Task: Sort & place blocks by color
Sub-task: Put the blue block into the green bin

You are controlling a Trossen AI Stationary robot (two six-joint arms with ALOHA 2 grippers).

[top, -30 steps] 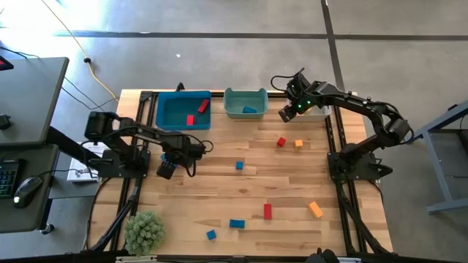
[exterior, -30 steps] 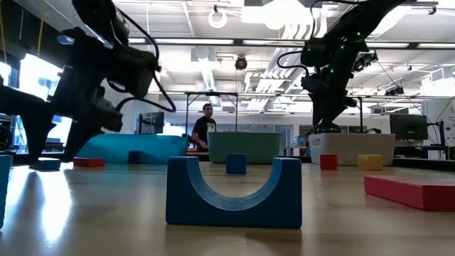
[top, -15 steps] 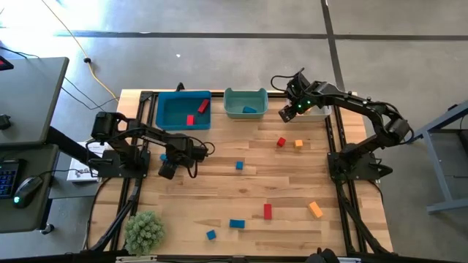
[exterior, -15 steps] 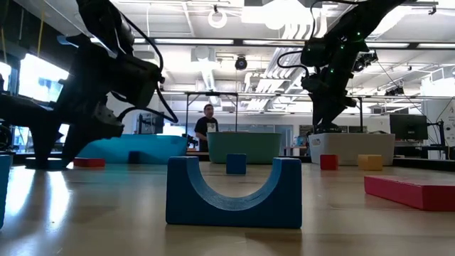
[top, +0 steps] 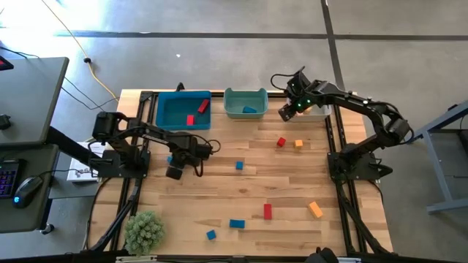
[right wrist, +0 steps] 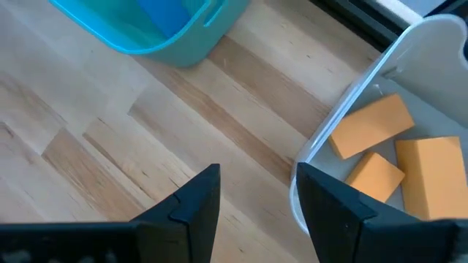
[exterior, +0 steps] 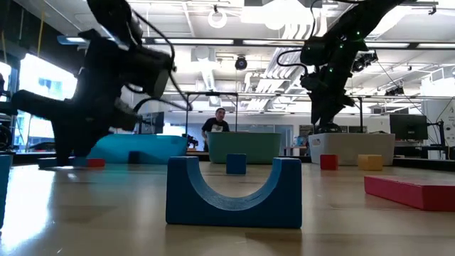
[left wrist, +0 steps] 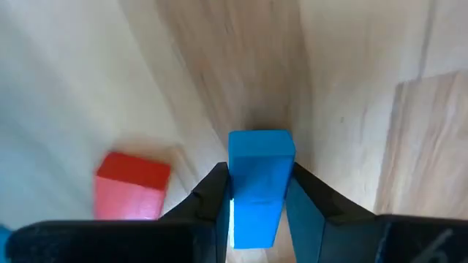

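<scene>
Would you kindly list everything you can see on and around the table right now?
Bins: three; blue bin, teal bin, white bin; far edge.
Binned blocks: two red in blue bin; one blue in teal; three orange in white.
Loose blocks: three blue, three red, two orange; scattered.
Plant: one, green, near-left corner.
Person: one, beyond table.
Left gripper: shut on held blue block.
Right gripper: open, beside white bin.

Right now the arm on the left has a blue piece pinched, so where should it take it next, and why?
Probably up and over to the teal bin. The left tool is shut on a blue block, and that bin already holds a blue piece, while the blue bin holds red ones.
</scene>
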